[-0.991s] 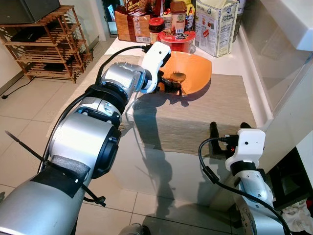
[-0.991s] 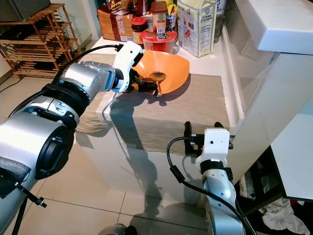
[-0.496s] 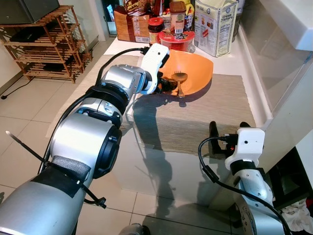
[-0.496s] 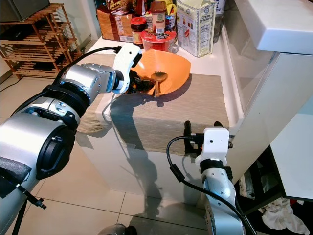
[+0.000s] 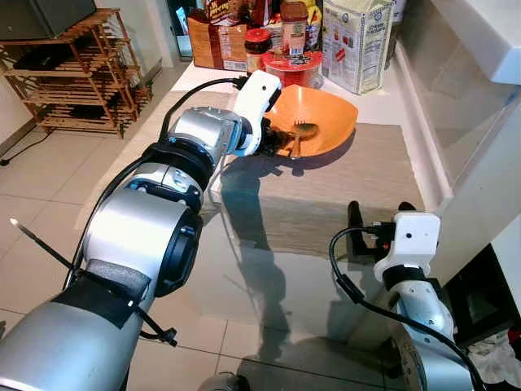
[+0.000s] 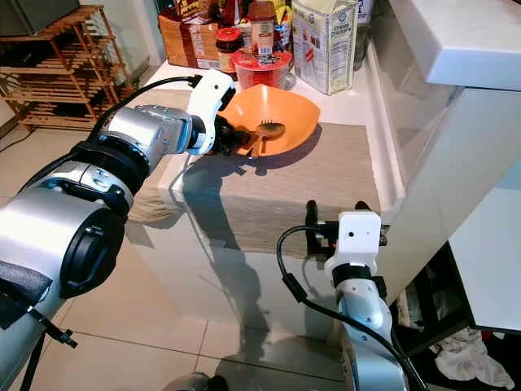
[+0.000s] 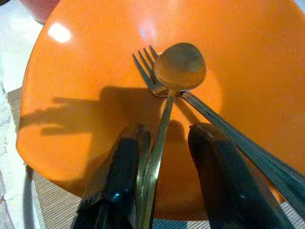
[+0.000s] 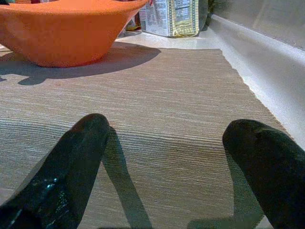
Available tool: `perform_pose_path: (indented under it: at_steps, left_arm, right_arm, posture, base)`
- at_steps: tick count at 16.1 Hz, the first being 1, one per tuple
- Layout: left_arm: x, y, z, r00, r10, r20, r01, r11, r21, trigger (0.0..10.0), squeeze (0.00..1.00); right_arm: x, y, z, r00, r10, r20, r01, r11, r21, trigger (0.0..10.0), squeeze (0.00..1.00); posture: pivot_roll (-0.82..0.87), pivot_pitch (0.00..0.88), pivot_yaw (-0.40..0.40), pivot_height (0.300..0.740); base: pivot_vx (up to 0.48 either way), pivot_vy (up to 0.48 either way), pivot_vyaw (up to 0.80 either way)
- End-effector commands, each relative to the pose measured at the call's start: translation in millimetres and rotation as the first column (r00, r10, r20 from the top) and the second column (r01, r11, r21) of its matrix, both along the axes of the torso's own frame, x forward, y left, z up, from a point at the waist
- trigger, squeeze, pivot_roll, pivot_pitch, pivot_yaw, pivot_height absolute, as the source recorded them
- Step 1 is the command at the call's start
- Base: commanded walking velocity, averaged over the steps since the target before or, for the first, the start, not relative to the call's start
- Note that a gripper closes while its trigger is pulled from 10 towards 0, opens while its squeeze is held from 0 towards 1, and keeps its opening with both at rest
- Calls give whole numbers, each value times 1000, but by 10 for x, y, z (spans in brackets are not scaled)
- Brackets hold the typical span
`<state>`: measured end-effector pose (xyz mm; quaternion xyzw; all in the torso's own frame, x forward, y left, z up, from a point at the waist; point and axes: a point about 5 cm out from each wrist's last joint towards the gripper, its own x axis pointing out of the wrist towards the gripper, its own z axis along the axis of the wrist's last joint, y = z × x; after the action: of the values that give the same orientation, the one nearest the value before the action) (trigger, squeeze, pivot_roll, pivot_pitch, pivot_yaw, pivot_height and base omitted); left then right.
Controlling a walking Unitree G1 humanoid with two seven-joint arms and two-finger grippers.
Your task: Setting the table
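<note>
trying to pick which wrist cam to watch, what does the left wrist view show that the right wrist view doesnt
Left wrist view: the inside of the orange bowl, with a spoon lying across a fork, the spoon's handle running between the left gripper's fingers.

Right wrist view: the bowl's outer wall from the side, a carton behind it, and the right gripper open low over the woven mat, holding nothing.

Both: the orange bowl resting on the mat.
</note>
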<state>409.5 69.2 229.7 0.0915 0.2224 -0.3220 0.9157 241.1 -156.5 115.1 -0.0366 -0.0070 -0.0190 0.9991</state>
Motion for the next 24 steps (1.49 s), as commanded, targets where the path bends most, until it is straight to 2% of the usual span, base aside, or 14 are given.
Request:
perform_pose_path:
  at_steps: [1,9,10,11,12,13,14,16,18,19,21,22,23,24]
  left_arm:
    - [4,12,10,1000,4,-2,-4,1000,-21,0,0]
    - [46,-30,364,996,2,88,11,989,-149,0,0]
    - [52,-26,397,994,-3,112,20,988,-153,0,0]
    - [74,-8,466,981,0,195,24,992,-122,0,0]
    - [94,32,560,967,32,254,4,990,-141,10000,0]
    - [107,78,625,950,54,307,-6,988,-155,10000,878]
    - [117,134,671,928,77,364,-20,988,-156,10000,1000]
    - [111,450,755,862,232,451,-107,952,-287,10000,1000]
    - [-1,699,672,793,304,528,-166,942,-292,10000,1000]
    - [-103,762,555,786,329,523,-183,932,-312,10000,1000]
    - [-457,896,135,779,389,492,-244,911,-333,10000,1000]
    - [-516,908,68,780,401,480,-255,904,-342,10000,1000]
    - [-732,913,-97,765,406,500,-274,908,-317,10000,1000]
    - [-769,908,-129,767,411,493,-278,905,-322,10000,1000]
  right_arm:
    - [11,-12,-13,1000,-4,-14,4,1000,0,10000,0]
    - [6,-19,-22,1000,-5,-18,5,1000,1,10000,0]
    - [8,-18,-24,1000,-3,-19,3,1000,1,10000,0]
    - [13,-18,-25,1000,-3,-19,3,1000,-1,10000,0]
    - [13,-22,-24,1000,-7,-17,7,1000,-1,10000,0]
    - [10,-21,-22,1000,-14,-11,14,1000,1,10000,0]
    - [7,-21,-20,1000,-19,-7,19,1000,3,10000,0]
    - [-9,-27,-11,1000,-29,11,30,1000,-1,10000,0]
    - [1,-41,0,999,-23,24,23,1000,-15,10000,0]
    - [17,-59,15,999,-22,39,23,999,-22,10000,0]
    - [64,-73,93,996,-23,91,27,999,-45,10000,0]
    - [70,-69,106,995,-21,101,26,998,-51,10000,0]
    - [69,-46,171,990,-12,143,21,998,-58,10000,0]
    - [68,-42,181,989,-9,148,18,998,-62,10000,0]
  posture:
    - [-108,2,95,740]
    - [-101,11,90,740]
    - [-100,10,88,740]
    - [-101,9,91,740]
    - [-101,9,91,740]
    - [-102,5,98,740]
    - [-104,3,99,740]
    - [-91,0,83,740]
    - [-65,0,66,740]
    - [-51,3,61,740]
    - [-11,1,49,740]
    - [-9,1,47,740]
    - [9,0,39,740]
    - [9,0,39,740]
  base:
    - [0,0,0]
    - [0,0,0]
    - [0,0,0]
    - [0,0,0]
    - [0,0,0]
    - [0,0,0]
    - [0,0,0]
    - [0,0,0]
    - [0,0,0]
    - [0,0,0]
    - [0,0,0]
    - [0,0,0]
    - [0,0,0]
    - [0,0,0]
